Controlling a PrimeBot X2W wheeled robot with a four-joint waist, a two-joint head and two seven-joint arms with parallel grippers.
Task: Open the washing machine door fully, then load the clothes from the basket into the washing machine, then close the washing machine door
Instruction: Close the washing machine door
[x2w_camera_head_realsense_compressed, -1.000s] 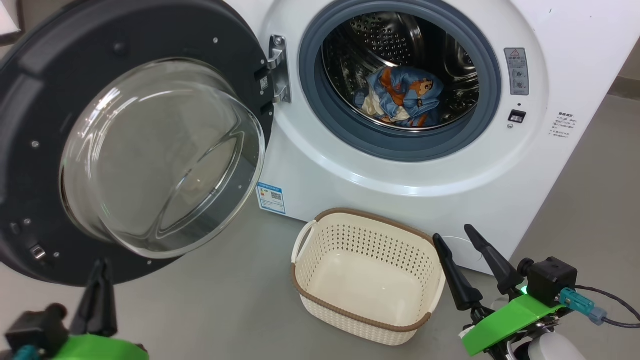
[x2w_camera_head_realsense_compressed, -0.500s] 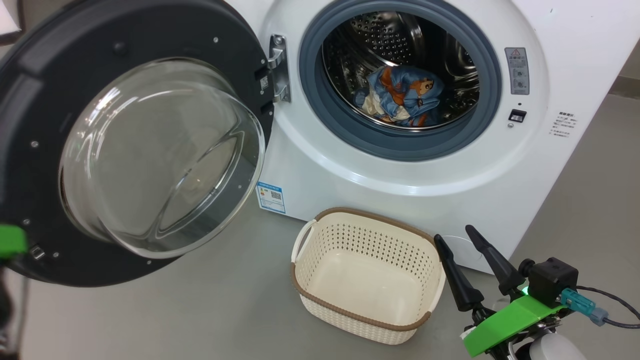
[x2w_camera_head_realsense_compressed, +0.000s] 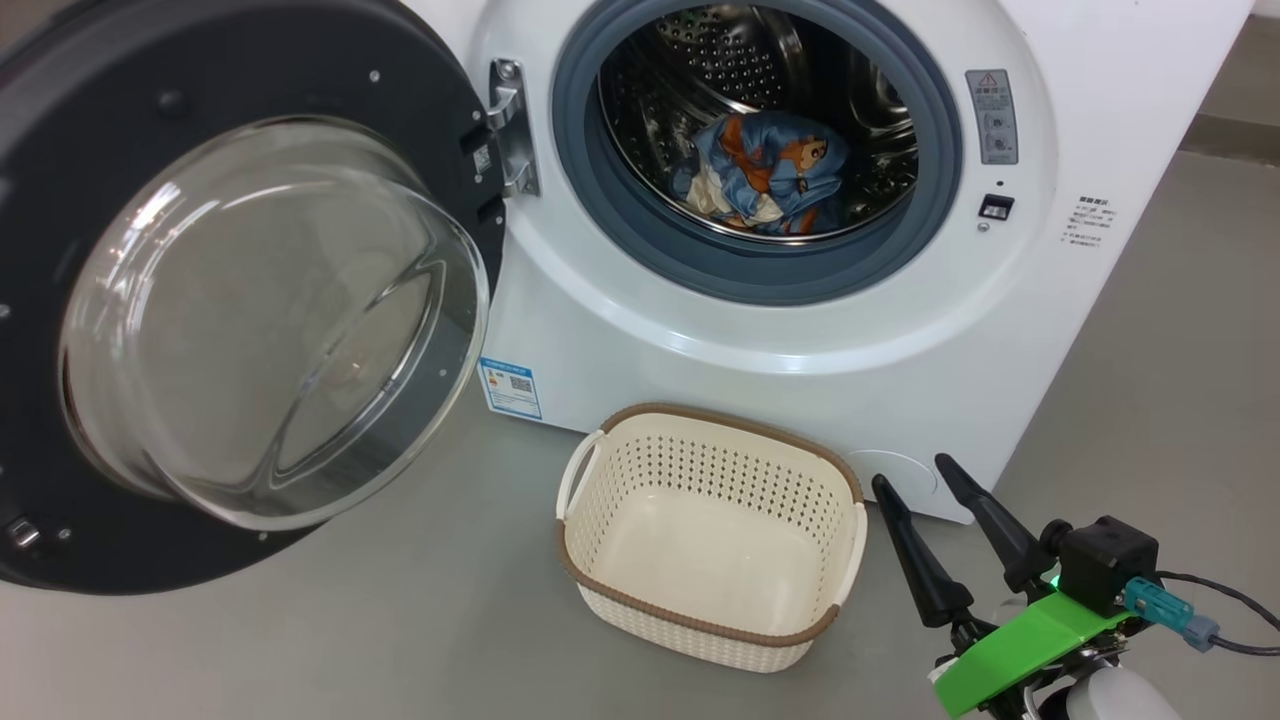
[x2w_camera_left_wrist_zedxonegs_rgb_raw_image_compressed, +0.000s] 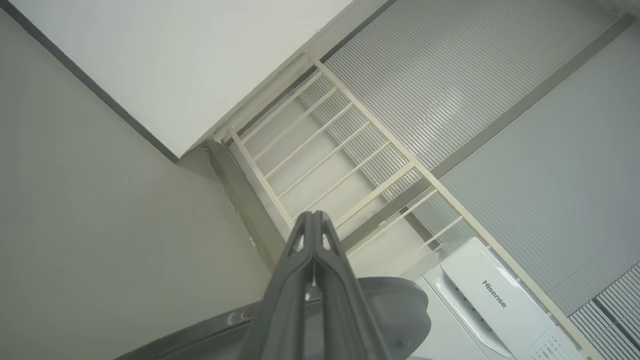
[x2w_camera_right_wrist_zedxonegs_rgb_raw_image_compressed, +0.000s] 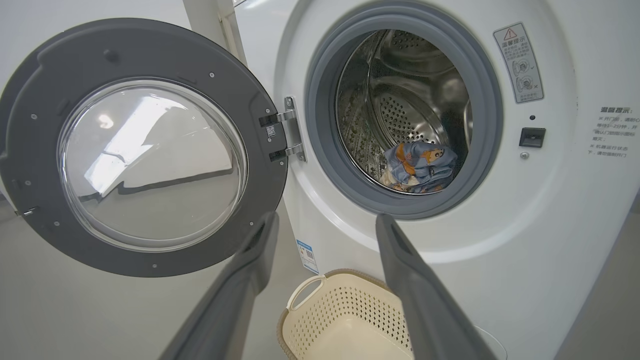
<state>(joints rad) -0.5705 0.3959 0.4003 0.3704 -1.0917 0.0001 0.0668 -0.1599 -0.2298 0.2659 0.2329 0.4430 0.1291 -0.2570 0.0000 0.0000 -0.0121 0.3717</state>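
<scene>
The washing machine (x2w_camera_head_realsense_compressed: 800, 390) stands with its round black door (x2w_camera_head_realsense_compressed: 270, 320) swung wide to the left, glass bowl facing me. Light blue clothes (x2w_camera_head_realsense_compressed: 765, 185) with orange figures lie in the steel drum, seen also as clothes (x2w_camera_right_wrist_zedxonegs_rgb_raw_image_compressed: 420, 167) from the right wrist. The cream basket (x2w_camera_head_realsense_compressed: 700, 470) sits on the floor in front of the machine with nothing in it. My right gripper (x2w_camera_head_realsense_compressed: 911, 472) hovers open just right of the basket, nothing between its fingers; gripper (x2w_camera_right_wrist_zedxonegs_rgb_raw_image_compressed: 326, 220) points at the drum opening. My left gripper (x2w_camera_left_wrist_zedxonegs_rgb_raw_image_compressed: 312, 216) is shut on nothing, pointing upward above the door's dark edge (x2w_camera_left_wrist_zedxonegs_rgb_raw_image_compressed: 395, 310).
Grey floor spreads around the basket and under the door. A blue label sticker (x2w_camera_head_realsense_compressed: 510, 388) sits low on the machine's front. The left wrist view looks up at a wall, a cream rack (x2w_camera_left_wrist_zedxonegs_rgb_raw_image_compressed: 325, 150) and the machine's top panel (x2w_camera_left_wrist_zedxonegs_rgb_raw_image_compressed: 492, 295).
My left gripper rose from the lower left of the head view and passed out at its left edge. The head camera has shifted a little. The right arm stays put.
</scene>
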